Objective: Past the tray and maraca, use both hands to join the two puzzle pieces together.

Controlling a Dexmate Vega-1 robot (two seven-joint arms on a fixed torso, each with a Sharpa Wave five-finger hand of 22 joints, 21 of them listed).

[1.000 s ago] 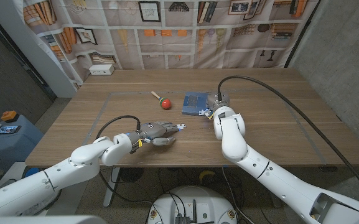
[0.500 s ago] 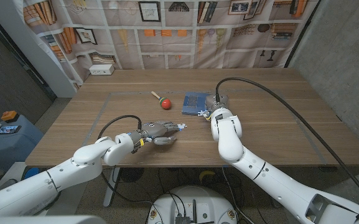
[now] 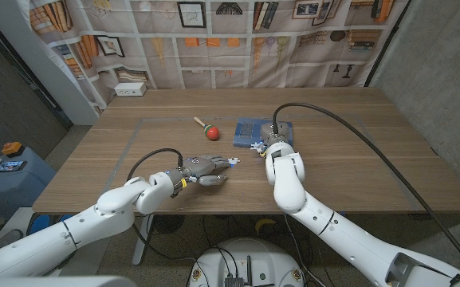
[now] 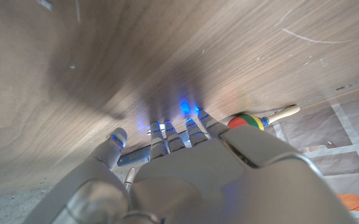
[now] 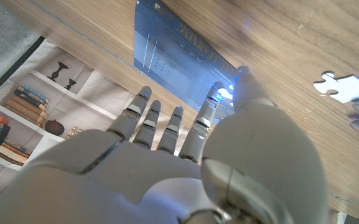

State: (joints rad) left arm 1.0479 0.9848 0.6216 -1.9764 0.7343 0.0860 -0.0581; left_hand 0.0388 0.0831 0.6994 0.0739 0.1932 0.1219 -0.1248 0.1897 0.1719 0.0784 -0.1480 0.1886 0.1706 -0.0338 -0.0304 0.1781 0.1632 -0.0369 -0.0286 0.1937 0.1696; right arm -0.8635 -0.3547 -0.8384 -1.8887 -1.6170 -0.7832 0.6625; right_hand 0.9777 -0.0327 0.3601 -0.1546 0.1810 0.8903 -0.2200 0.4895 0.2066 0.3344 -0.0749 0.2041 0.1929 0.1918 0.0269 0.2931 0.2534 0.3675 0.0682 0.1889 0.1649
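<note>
Nearest, the left hand point(image 3: 202, 169) reaches right across the table point(image 3: 357, 171), open, with a puzzle piece point(image 3: 231, 162) at its fingertips. Farther right, the right hand point(image 3: 273, 142) holds a second puzzle piece, fingers spread over the blue tray point(image 3: 249, 131). The maraca point(image 3: 208, 129) lies just left of the tray.

Left robot hand point(image 3: 204, 170) fingers extended forward; right robot hand point(image 3: 271, 144) fingers spread.
</note>
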